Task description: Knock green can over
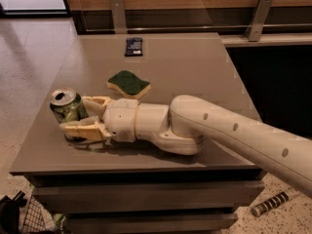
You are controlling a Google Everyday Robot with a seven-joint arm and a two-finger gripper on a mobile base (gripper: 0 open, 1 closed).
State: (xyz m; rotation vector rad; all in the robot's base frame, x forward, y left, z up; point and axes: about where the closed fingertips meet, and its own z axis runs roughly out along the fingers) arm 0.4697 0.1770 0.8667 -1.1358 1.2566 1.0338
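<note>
Camera view shows the green can standing upright near the front left corner of a brown tabletop, its silver top with the opening facing up. The hand is at the can, low over the tabletop, and comes in from the can's right side. Its two pale fingers are spread apart with the can between them: one finger lies just behind and to the right of the can, and the other runs across in front of the can's lower part. Whether either finger presses on the can cannot be told, and the hand does not have it clamped. The white arm stretches away from the can to the right and leaves the picture at the lower right edge.

Behind the can and to its right lies a flat, wavy sponge, green on top and yellow beneath, apart from both can and hand. Farther behind the can, well apart, a small dark flat item rests on the tabletop. On the floor, far right of the can, lies a striped cylinder; below the can, a wire basket shows at the lower left corner.
</note>
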